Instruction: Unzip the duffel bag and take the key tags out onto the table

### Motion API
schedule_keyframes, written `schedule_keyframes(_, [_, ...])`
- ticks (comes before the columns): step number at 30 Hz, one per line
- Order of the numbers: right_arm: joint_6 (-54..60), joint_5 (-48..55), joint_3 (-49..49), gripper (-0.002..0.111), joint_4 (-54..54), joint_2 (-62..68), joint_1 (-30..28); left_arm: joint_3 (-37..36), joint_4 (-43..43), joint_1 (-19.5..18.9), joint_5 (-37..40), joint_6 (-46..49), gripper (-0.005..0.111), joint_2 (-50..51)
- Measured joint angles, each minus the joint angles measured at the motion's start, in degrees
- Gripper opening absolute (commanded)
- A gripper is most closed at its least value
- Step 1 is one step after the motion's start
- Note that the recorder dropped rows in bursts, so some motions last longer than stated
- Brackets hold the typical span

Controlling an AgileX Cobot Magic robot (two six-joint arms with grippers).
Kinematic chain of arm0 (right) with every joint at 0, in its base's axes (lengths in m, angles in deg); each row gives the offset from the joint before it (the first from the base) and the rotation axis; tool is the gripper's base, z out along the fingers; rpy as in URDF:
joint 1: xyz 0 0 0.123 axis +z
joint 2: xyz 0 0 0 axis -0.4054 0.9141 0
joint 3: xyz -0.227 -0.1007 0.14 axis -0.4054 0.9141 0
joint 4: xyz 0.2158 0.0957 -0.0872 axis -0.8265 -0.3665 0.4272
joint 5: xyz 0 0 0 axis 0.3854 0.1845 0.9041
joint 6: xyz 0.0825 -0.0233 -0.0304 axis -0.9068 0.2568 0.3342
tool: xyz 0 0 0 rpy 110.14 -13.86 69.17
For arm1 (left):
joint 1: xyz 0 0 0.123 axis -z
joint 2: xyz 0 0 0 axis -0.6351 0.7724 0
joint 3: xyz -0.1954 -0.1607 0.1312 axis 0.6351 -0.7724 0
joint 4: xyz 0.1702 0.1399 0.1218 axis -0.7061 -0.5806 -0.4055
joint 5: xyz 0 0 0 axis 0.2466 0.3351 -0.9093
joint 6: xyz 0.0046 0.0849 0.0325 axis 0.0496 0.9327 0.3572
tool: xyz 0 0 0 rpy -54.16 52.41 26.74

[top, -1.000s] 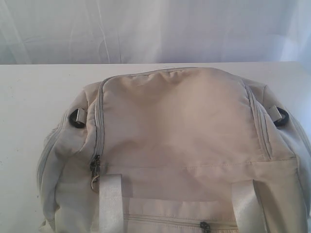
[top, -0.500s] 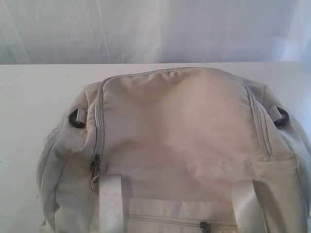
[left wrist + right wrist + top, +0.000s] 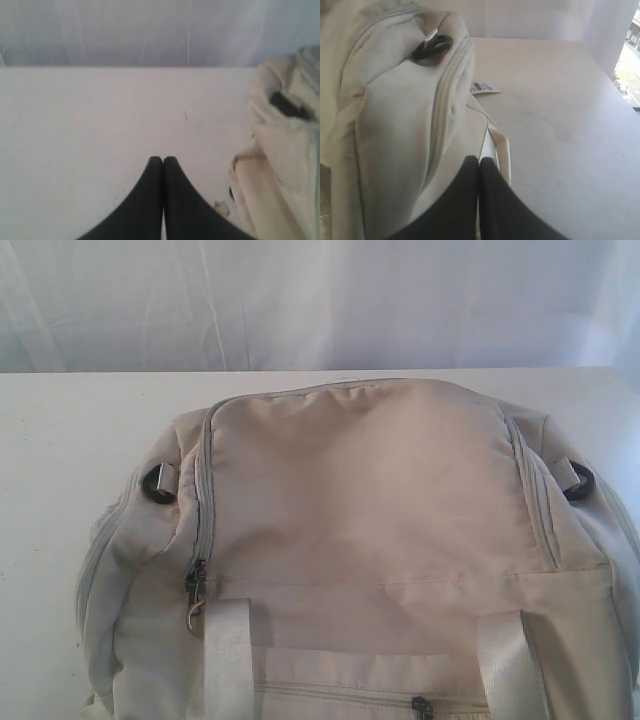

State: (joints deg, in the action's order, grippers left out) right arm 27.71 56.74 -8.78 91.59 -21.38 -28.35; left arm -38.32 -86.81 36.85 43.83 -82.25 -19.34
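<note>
— Are the arms doing anything?
— Only the left one is moving. The left gripper (image 3: 163, 160) has its two black fingers (image 3: 147, 195) pressed tip to tip, gripping nothing. The right gripper (image 3: 479, 160) looks the same: closed, empty.

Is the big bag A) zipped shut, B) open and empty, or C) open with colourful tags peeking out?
A: on the duffel bag the grey zipper lies closed down to its metal pull, and nothing of the inside shows.
</note>
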Motion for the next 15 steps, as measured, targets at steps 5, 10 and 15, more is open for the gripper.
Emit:
schedule_keyframes(5, [-0.11, 0.00, 0.00, 0.000, 0.00, 0.00, 0.00, 0.00, 0.00, 0.00, -15.82, 0.00, 0.000, -0.09])
schedule_keyframes(10, [-0.11, -0.92, 0.00, 0.000, 0.00, 0.00, 0.00, 0.00, 0.00, 0.00, -21.35, 0.00, 0.000, -0.09])
schedule_keyframes(15, [-0.11, -9.47, 0.00, 0.000, 0.00, 0.00, 0.00, 0.00, 0.00, 0.00, -28.97, 0.00, 0.000, -0.09])
